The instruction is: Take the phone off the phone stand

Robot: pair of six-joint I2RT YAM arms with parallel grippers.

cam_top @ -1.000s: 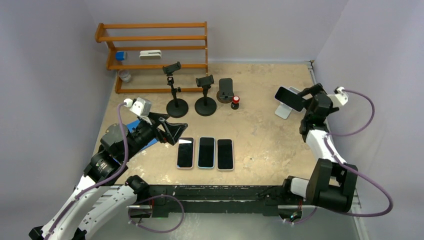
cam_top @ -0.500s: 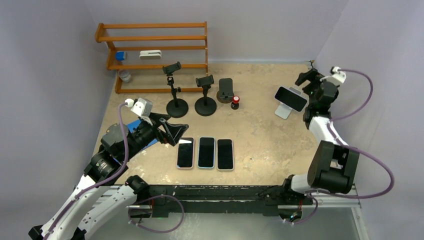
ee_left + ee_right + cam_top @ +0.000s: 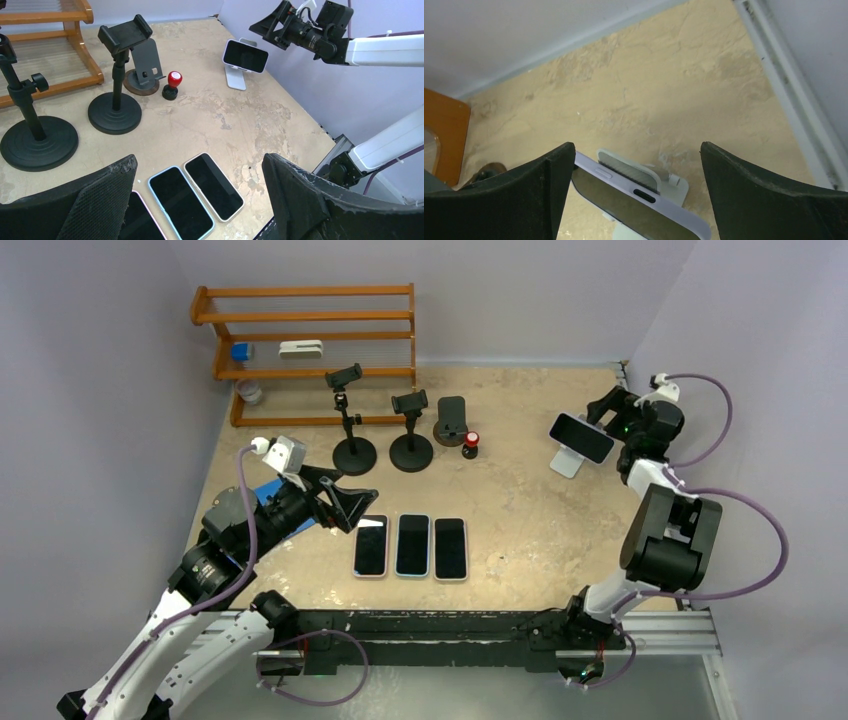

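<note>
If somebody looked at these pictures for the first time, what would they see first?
Probably the dark phone propped sideways on its white stand at the right of the table, with the right gripper open and pointed at it. Next come the three phones lying flat in a neat row near the front, and the black stands by the wooden rack at the back left.

No text or label can be read anywhere.

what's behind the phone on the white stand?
Ribbed backplate of the phone stand, only its top edge showing, plus part of the base. Where the phone meets it is covered.
</note>
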